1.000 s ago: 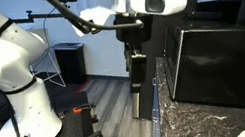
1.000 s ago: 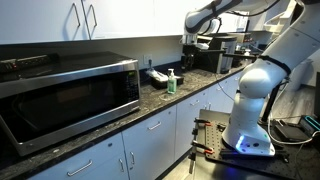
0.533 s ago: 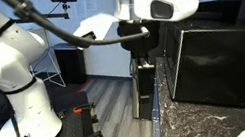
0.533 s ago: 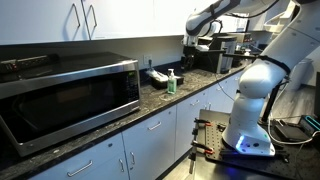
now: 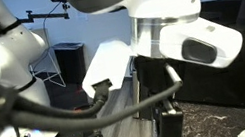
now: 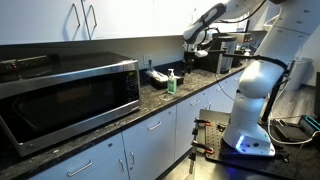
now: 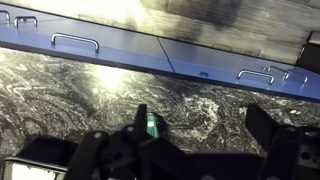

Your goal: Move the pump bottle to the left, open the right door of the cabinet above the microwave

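On the dark speckled counter (image 6: 150, 105), just past the far end of the microwave (image 6: 65, 95), your pump bottle (image 6: 171, 82) stands upright and on its own. Its pale-green body is translucent, but you cannot tell how full it is. Right behind it, by the wall, sits a small cluster of things (image 6: 157, 76) too small to make out. Your gripper (image 6: 190, 58) hangs above the counter beyond the bottle, clear of it, with its jaws spread and nothing between them. From the wrist view the bottle (image 7: 152, 124) shows as a green spot low in the picture, partly masked by the dark gripper (image 7: 190, 150). Above the microwave the cabinet (image 6: 50, 20) is closed, the right door (image 6: 115, 20) flush, its bar handle (image 6: 91, 18) untouched. In an exterior view the white arm (image 5: 153, 12) fills much of the picture, and all but the bottle's white pump top is below the bottom edge.
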`<state>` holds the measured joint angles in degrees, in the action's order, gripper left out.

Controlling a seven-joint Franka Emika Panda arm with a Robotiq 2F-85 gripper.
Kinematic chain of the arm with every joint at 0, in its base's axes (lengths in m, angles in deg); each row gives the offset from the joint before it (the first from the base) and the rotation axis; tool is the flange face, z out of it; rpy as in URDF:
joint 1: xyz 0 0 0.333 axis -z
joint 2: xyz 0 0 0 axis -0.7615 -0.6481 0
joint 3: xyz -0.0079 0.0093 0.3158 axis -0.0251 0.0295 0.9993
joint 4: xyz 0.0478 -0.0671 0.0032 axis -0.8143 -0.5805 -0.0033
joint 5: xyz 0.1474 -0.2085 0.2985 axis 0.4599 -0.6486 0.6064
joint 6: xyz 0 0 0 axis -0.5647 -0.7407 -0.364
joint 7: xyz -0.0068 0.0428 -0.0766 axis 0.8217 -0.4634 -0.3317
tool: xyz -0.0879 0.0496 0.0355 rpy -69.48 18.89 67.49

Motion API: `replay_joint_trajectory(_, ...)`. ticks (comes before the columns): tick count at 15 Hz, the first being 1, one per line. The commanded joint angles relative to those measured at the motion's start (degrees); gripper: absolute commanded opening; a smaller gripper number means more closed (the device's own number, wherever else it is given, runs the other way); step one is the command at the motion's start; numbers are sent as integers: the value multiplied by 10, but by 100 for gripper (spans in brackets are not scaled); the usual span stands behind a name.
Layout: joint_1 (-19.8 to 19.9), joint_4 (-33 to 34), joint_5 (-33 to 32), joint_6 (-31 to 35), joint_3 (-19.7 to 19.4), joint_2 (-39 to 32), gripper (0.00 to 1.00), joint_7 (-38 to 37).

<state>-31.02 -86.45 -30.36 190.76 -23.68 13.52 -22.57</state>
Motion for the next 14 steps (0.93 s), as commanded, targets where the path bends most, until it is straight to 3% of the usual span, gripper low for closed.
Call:
replay_joint_trajectory(1, 9, 51, -7, 29, 1, -90, 100, 14)
replay_joint_trajectory(6, 19, 96, 4, 84, 14, -169, 100, 16)
replay_joint_trajectory(12, 28, 82, 1, 78, 26, -163, 100, 8)
replay_joint_trajectory(14, 32, 79, 21, 102, 27, -174, 100, 40)
